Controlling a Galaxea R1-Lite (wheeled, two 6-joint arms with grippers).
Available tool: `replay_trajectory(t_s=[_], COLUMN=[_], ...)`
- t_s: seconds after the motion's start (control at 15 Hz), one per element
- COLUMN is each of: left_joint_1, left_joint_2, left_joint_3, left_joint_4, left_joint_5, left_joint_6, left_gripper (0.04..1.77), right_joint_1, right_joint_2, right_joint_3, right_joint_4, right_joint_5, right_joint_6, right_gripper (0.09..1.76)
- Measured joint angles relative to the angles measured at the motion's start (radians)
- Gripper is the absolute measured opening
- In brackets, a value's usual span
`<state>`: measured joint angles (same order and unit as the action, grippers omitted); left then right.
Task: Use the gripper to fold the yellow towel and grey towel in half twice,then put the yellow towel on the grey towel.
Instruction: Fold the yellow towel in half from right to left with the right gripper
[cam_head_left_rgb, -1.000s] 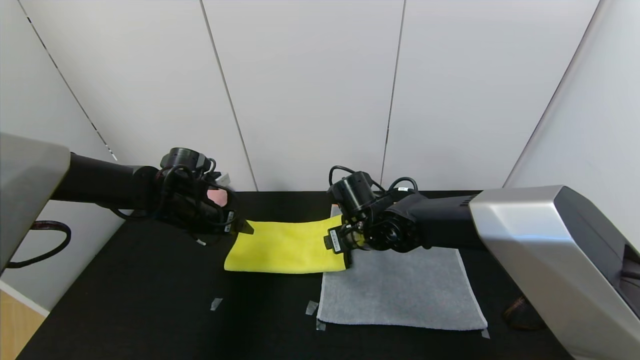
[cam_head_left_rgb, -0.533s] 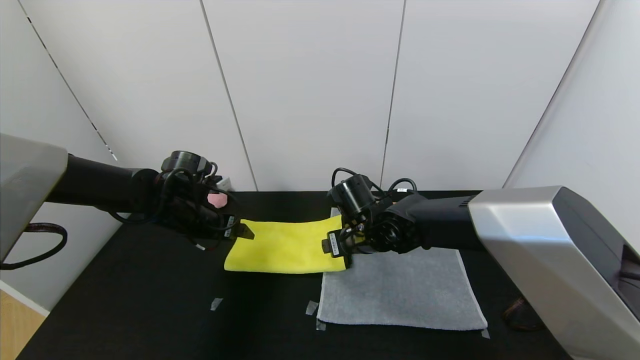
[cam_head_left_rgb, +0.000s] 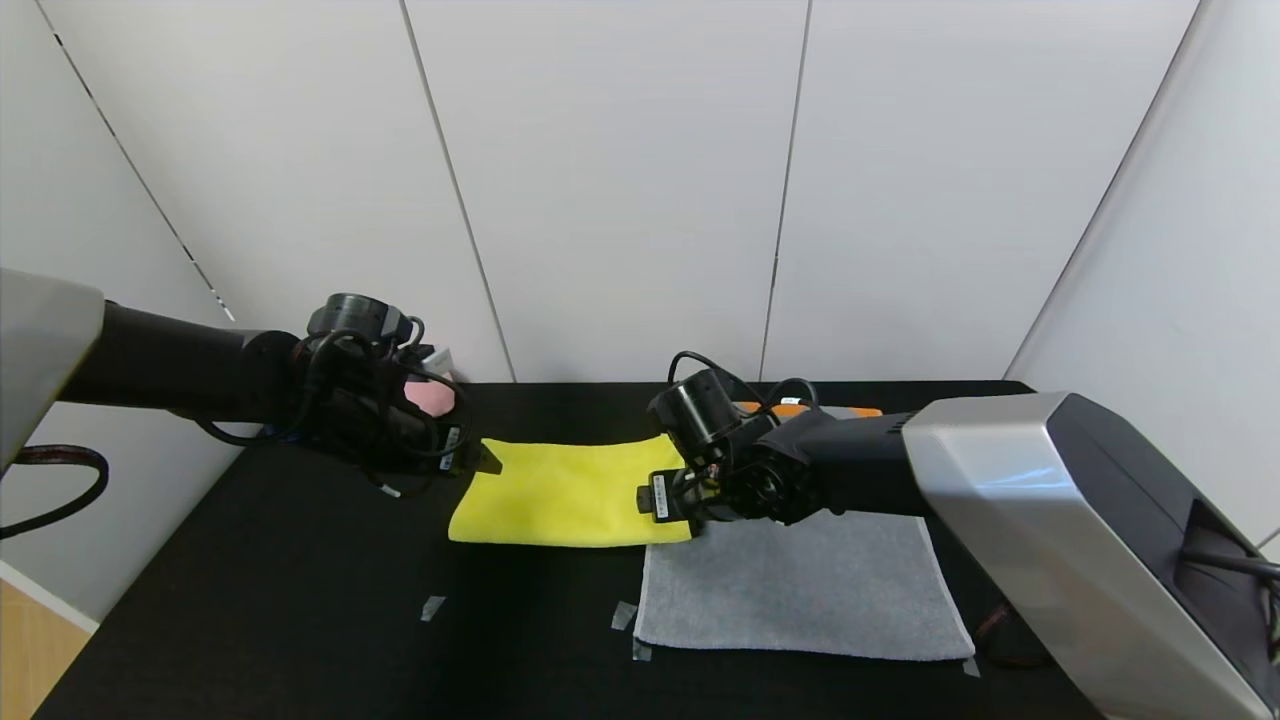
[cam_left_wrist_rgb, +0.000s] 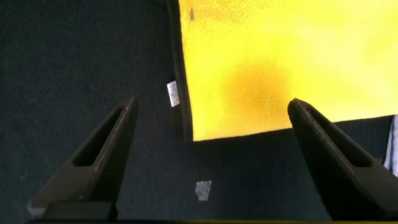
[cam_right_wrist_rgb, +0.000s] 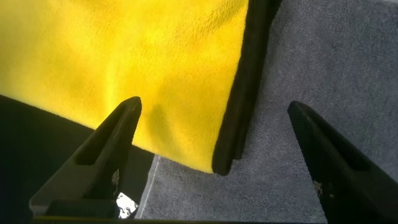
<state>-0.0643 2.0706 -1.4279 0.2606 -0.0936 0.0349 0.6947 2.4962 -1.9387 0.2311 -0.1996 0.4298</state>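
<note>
The yellow towel (cam_head_left_rgb: 565, 495) lies flat as a long folded strip on the black table (cam_head_left_rgb: 300, 580). Its right end overlaps the far left corner of the grey towel (cam_head_left_rgb: 800, 590), which is spread flat. My left gripper (cam_head_left_rgb: 478, 460) hovers open over the strip's left end, where the wrist view shows the yellow towel's (cam_left_wrist_rgb: 280, 62) near corner and small white tag (cam_left_wrist_rgb: 173, 93) between the fingers. My right gripper (cam_head_left_rgb: 685, 510) is open above the right end, straddling the dark-trimmed edge of the yellow towel (cam_right_wrist_rgb: 137, 62) on the grey towel (cam_right_wrist_rgb: 323, 81). Neither gripper holds anything.
A pink plush object (cam_head_left_rgb: 435, 397) sits behind my left wrist at the table's back left. An orange band (cam_head_left_rgb: 790, 408) shows behind my right arm. Small tape marks (cam_head_left_rgb: 432, 607) (cam_head_left_rgb: 623, 615) lie on the table near the towels' front edges.
Both arms have shifted slightly to the left; the right arm's shell moved left too, uncovering the orange band. Both grippers stayed open. The towels have not moved.
</note>
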Motion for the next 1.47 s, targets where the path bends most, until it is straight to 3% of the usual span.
replay_trajectory(t_s=[0.47, 1.07, 1.27, 1.47], left_joint_1=[0.0, 0.005, 0.005, 0.005], left_joint_2=[-0.004, -0.003, -0.003, -0.003], left_joint_3=[0.006, 0.012, 0.012, 0.012], left_joint_4=[0.0, -0.002, -0.002, -0.002], left_joint_5=[0.0, 0.0, 0.0, 0.0], left_joint_6=[-0.004, -0.004, -0.004, -0.003], left_gripper=[1.71, 1.72, 1.72, 1.72], right_joint_1=[0.001, 0.007, 0.007, 0.009], right_joint_2=[0.022, 0.042, 0.047, 0.047], right_joint_3=[-0.002, -0.002, -0.003, -0.003], right_joint_4=[-0.025, -0.051, -0.05, -0.05], right_joint_5=[0.045, 0.06, 0.057, 0.057], right_joint_6=[0.148, 0.168, 0.167, 0.167], right_gripper=[1.7, 1.69, 1.17, 0.83])
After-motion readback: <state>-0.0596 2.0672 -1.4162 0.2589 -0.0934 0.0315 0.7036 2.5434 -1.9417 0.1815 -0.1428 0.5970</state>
